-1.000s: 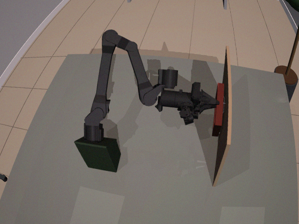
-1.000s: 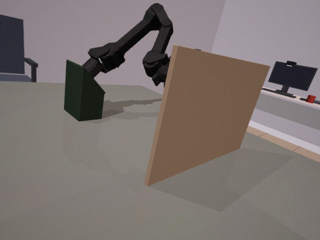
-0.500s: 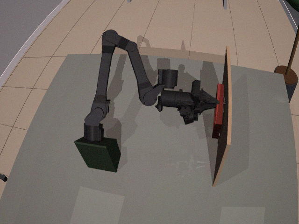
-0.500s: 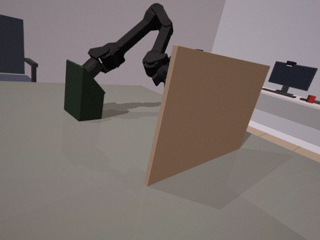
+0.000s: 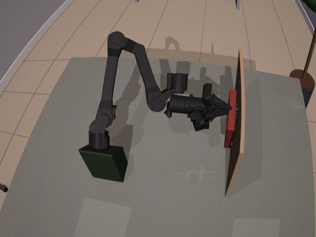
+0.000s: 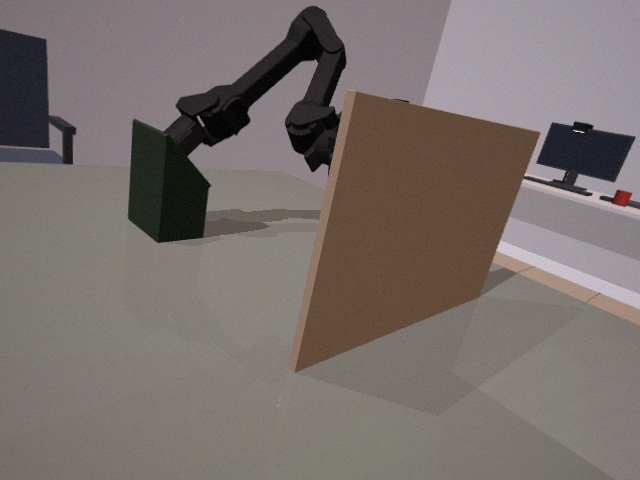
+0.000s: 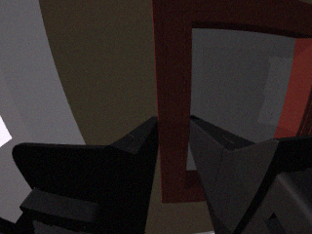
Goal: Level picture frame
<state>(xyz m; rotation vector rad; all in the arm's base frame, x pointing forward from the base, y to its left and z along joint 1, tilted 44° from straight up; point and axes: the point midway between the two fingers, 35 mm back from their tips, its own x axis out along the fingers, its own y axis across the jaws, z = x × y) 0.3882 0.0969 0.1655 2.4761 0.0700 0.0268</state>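
The red picture frame [image 5: 231, 123] [image 7: 173, 63] is upright in front of the inner face of the wooden wall panel [image 5: 242, 101] [image 6: 423, 222] [image 7: 102, 73]. My gripper [image 5: 230, 108] [image 7: 172, 123] is shut on one upright side bar of the frame, with a fingertip on either side of the bar. In the wrist view the gripped bar runs nearly vertical; whether the frame is level is hard to judge. A small glint shows between frame and panel in the top view, but the screw and notched strip cannot be made out. The panel hides the frame and fingers in the exterior view.
The panel stands upright on the grey table [image 5: 158, 204] [image 6: 155, 413]. The arm rises from a dark green wedge-shaped base [image 5: 101, 163] [image 6: 147, 180] at the opposite side and arches over to the frame. A plant pot [image 5: 302, 79] stands beyond the table.
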